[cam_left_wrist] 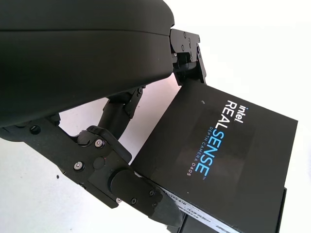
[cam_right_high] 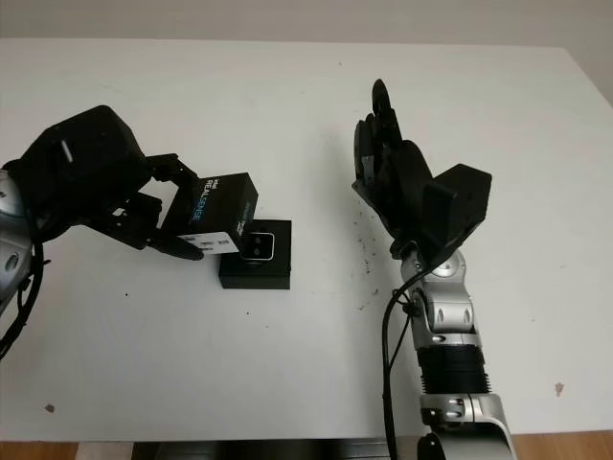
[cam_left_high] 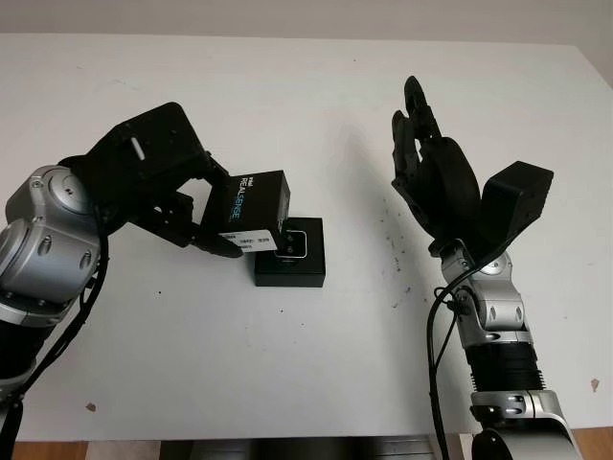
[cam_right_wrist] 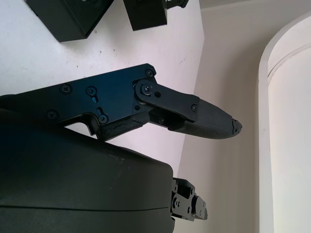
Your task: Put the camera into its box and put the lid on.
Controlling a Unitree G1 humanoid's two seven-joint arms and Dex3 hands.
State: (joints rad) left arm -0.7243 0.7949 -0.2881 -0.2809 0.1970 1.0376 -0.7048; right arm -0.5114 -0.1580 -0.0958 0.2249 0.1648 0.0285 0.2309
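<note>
My left hand (cam_left_high: 213, 218) is shut on the black box lid (cam_left_high: 254, 206), printed "Intel RealSense" (cam_left_wrist: 228, 160). It holds the lid tilted just above the left edge of the black box base (cam_left_high: 299, 270), which sits on the white table (cam_left_high: 287, 96). The camera (cam_left_high: 293, 242) lies inside the base, and its silver-rimmed black face shows to the right of the lid. The lid's lower edge hides the base's left part. My right hand (cam_left_high: 426, 158) is open, raised above the table to the right of the box, with nothing in it.
Small dark specks (cam_left_high: 394, 251) mark the table between the box and my right arm. The table's front edge (cam_left_high: 287, 439) runs along the bottom and its right edge (cam_right_high: 594, 77) is at the far right.
</note>
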